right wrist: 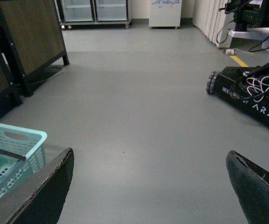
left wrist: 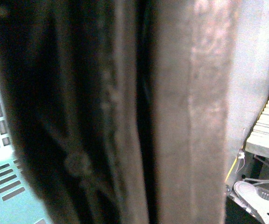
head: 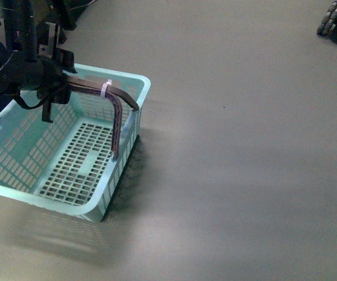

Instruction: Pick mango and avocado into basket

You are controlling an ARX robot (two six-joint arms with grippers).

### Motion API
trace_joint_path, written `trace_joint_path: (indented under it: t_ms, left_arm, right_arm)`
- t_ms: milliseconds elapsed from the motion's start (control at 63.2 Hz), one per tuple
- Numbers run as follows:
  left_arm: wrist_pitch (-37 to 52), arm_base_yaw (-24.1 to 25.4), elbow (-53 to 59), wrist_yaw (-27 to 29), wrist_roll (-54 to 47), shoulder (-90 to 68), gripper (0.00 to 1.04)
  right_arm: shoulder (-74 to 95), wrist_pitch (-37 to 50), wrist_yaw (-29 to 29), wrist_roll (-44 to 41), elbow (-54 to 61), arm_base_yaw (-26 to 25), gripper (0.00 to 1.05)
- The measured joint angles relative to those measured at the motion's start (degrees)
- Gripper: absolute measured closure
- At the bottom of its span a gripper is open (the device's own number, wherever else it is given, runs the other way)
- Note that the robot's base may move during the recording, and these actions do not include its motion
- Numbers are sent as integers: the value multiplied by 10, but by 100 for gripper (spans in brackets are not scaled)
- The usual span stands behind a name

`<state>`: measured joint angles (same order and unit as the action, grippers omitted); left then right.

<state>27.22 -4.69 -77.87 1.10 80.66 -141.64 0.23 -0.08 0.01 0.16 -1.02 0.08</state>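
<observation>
I read the light teal slotted plastic basket [head: 124, 76] as smooth moulded plastic with a soft sheen. Its brown folding handle [head: 117, 120] looks duller, streaked and worn in my left wrist view, and it carries a white plastic zip tie [head: 105, 89]. The grey floor [head: 244, 164] is smooth with a low satin reflection. The right gripper [right wrist: 149, 156] shows black fingers [right wrist: 43, 186], matt and faintly grainy.

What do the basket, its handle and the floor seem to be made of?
Basket: moulded plastic, pale teal and smooth; thin slotted walls, seemingly in one piece. Handle: probably plastic too, brown and matt, a flat bent strip. Floor: smooth grey, maybe coated concrete or vinyl; soft sheen, no seams visible.
</observation>
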Motion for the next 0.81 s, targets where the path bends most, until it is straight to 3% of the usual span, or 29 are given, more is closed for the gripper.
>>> trace_joint_path:
  t_ms: [206,380,522,807]
  left_arm:
    - [10,3,88,0,6,60,78]
    - [11,17,273,-13,48,277,78]
    - [-88,41,366,-12,68,521,78]
    - [-267,68,384,-23,89,800,79]
  right_arm:
    - [0,0,0,0,0,0,9]
    - [0,0,0,0,0,0,9]
    - [0,0,0,0,0,0,9]
    - [0,0,0,0,0,0,9]
